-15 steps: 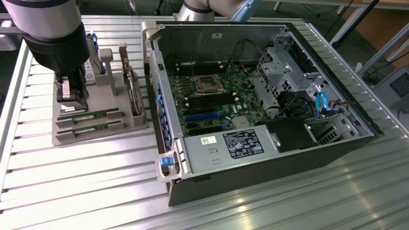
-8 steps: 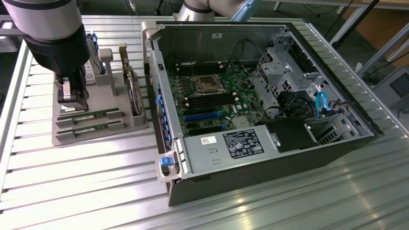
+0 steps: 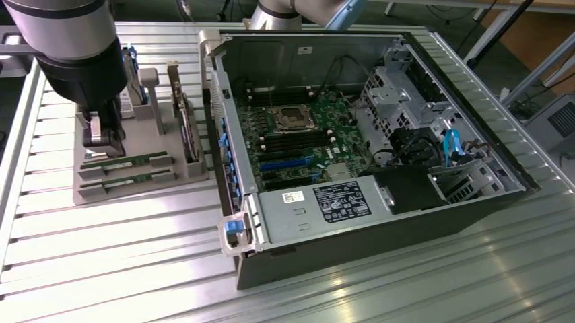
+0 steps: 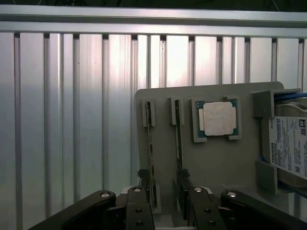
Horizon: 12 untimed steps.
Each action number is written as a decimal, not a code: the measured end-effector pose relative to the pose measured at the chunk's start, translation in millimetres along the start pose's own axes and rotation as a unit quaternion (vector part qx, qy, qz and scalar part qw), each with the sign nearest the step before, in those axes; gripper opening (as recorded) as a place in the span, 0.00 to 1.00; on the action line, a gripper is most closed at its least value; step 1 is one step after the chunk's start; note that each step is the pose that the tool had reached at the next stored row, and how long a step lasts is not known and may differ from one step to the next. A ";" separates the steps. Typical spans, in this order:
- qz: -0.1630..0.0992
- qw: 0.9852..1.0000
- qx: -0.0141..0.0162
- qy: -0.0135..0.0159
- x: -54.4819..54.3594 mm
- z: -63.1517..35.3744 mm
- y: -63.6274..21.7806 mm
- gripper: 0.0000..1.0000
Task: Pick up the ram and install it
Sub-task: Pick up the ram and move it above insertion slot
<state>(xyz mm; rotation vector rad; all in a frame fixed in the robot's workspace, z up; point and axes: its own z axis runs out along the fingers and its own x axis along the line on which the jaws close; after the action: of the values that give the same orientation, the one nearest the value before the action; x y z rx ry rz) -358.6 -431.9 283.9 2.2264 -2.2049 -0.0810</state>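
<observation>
The arm (image 3: 77, 40) points straight down over the grey holder (image 4: 216, 163) on the worktop (image 3: 117, 256). Its pincer (image 4: 164, 187) is low, with its fingers apart and nothing held. The ram (image 4: 151, 143) stands on edge in its slot, just inside one finger. A second stick (image 4: 178, 139) sits by the other finger.

1. Table (image 3: 378, 282): ribbed bare-metal slats, smooth and brightly reflective.
2. Holder (image 4: 216, 163): smooth, matt grey plastic.
3. Ram sticks (image 3: 126, 163): green circuit board with pale sticker patches.
4. Processor (image 4: 218, 119): satin silver metal lid on a green board.
5. Hard drive (image 4: 288, 143): white printed paper label.
6. Computer case (image 3: 306, 50): dull grey sheet metal inside, black outer shell.
7. Gripper (image 4: 163, 191): matt black, with bright metal screw heads.
</observation>
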 end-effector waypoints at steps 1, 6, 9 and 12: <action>-0.001 1.000 0.000 0.000 0.0 1.2 -0.1 0.36; -0.037 0.999 -0.001 0.003 0.5 9.0 -0.4 0.36; -0.037 0.999 -0.001 0.004 2.1 13.3 -1.3 0.36; -0.041 0.999 -0.002 0.008 2.4 19.1 -8.1 0.36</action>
<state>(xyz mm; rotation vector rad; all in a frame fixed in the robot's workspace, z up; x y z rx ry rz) -351.2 -433.6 264.4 2.3073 -2.1035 -0.0668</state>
